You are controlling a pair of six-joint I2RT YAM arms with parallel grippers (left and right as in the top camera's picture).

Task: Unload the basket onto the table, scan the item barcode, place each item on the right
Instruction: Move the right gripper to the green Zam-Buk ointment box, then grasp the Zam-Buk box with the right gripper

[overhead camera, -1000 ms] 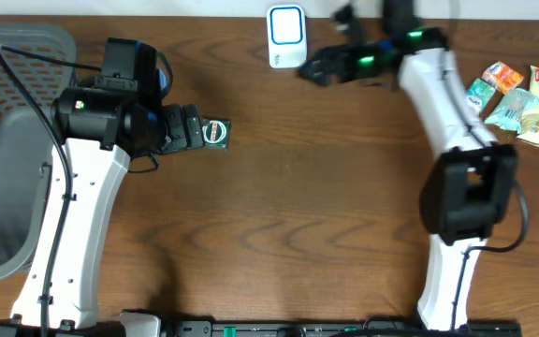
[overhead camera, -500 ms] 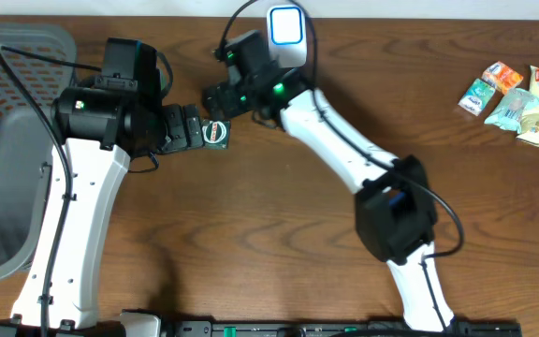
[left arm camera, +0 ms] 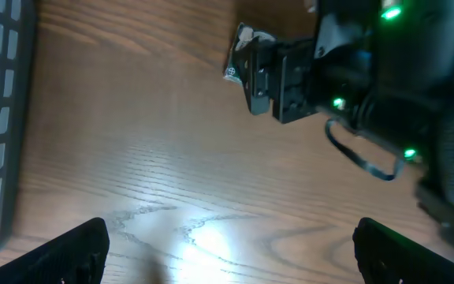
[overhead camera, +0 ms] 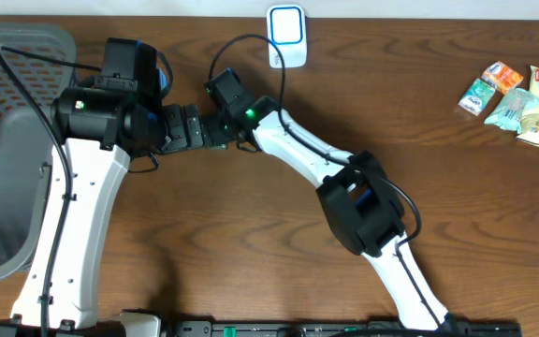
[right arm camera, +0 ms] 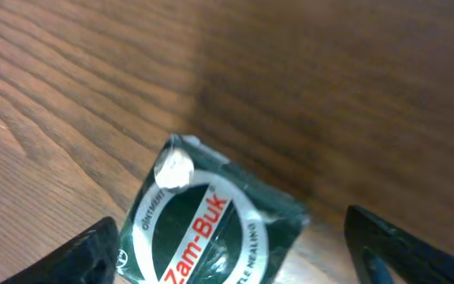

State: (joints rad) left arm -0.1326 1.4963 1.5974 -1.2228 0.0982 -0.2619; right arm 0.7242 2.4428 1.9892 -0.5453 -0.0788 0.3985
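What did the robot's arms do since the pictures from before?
The right arm swung from beside the white scanner across to the left, and its fingers now sit open on either side of the small green box. Nothing is gripped yet. The left arm, the scanner, the snacks and the basket stayed put.

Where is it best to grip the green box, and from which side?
Probably across two opposite side walls, from above: the box lies flat on the table, label up, so its sides are the free faces.
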